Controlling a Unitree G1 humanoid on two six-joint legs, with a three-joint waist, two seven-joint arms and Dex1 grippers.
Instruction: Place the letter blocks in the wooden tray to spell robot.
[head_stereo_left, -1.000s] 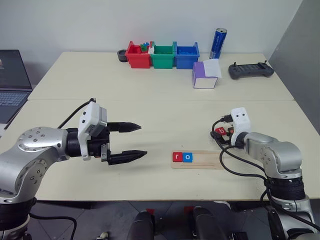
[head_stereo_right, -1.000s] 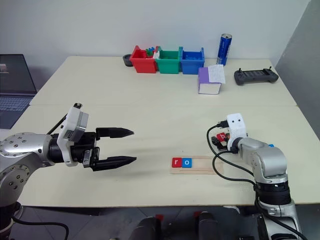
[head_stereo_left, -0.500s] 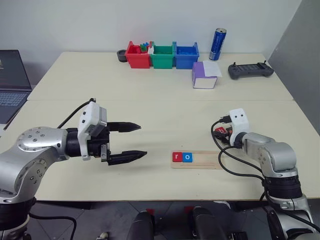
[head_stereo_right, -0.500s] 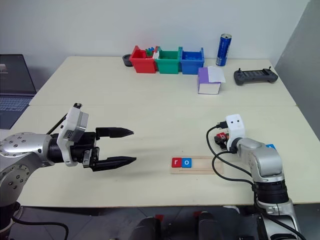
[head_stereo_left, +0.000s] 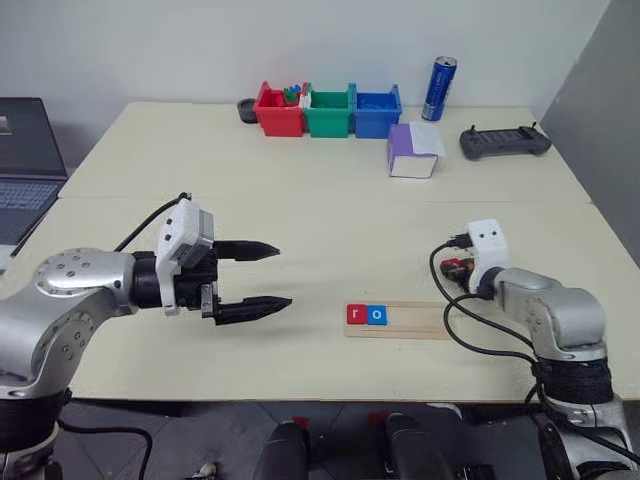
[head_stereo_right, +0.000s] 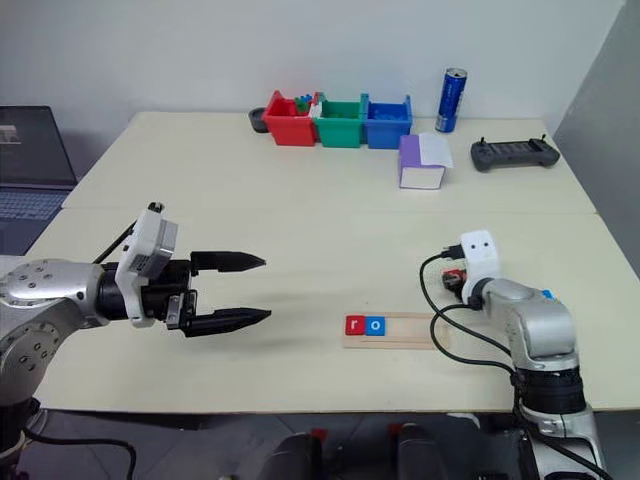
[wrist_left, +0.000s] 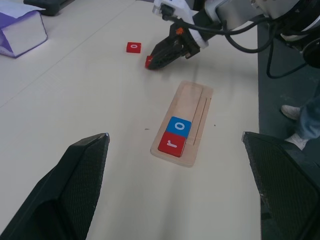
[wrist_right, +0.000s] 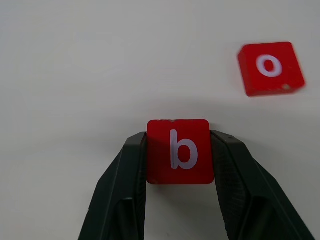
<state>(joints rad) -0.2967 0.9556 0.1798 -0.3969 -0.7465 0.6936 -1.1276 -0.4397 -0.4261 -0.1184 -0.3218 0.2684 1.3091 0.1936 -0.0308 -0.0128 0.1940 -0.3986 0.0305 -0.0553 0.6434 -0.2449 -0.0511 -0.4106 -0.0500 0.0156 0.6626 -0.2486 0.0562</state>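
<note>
On the tabletop (head_stereo_left: 330, 215) beyond the wooden tray (head_stereo_left: 398, 320), which holds r and o, we note the right tool (wrist_right: 179, 150) clamped on the red b block (wrist_right: 179, 151), to be lifted squarely and seated beside the o; left tool (head_stereo_left: 248, 279) spread, idle.

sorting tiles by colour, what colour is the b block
Red with a white letter, clearest in the right wrist view: b block.
</note>
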